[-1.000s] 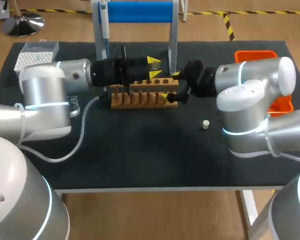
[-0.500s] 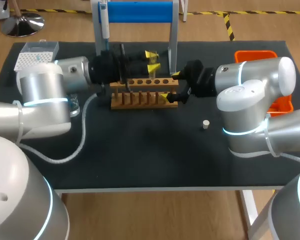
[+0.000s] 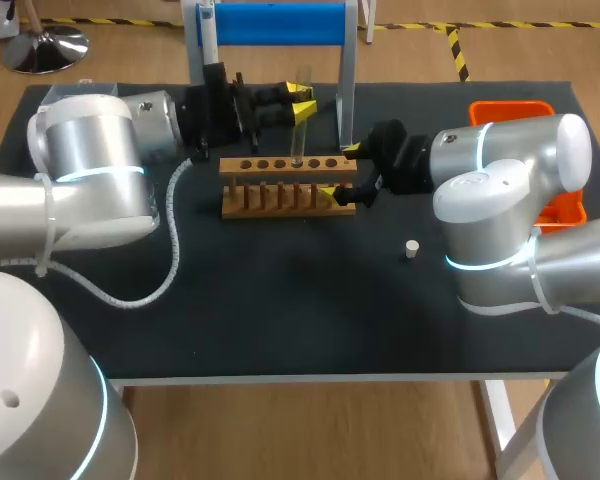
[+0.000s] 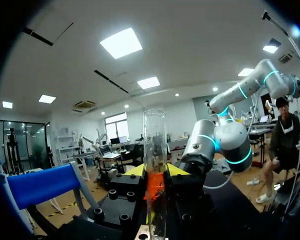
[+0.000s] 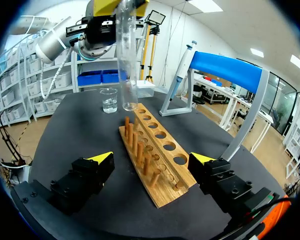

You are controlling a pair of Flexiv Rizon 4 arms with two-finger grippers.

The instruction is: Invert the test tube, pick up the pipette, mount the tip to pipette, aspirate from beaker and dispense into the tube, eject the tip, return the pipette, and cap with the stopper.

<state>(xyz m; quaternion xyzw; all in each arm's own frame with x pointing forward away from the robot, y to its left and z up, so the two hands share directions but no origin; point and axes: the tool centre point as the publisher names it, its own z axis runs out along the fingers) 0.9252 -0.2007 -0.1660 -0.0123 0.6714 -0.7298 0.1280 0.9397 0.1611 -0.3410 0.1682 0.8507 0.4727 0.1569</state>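
- The left pincer is clenched on the tube, gripping it from both sides about halfway up.
- The tube stands upright with its open mouth up and its round end down. That end is in the air well above the rack, and it has not entered a hole.
- The tube looks empty.
- The right pincer is released. Its fingers stand wide on either side of the near end of the rack, and neither seems to press on the wood.
- By my reading, the inverting step is nearly finished. The tube is mouth-up and only needs to be seated in the rack and let go.
- The pipette hangs on the blue stand behind the rack, not yet picked up, so no tip has been mounted.
- The beaker sits on the surface beyond the far end of the rack with clear liquid in it, and nothing has been drawn from it yet.
- The stopper lies alone on the surface in front of the right arm, well apart from the tube, so capping is not yet done.
- An orange bin stands at the right back corner, a likely place for the ejected tip.
- Left to do: seat the tube, then the whole pipette sequence, then the stopper.
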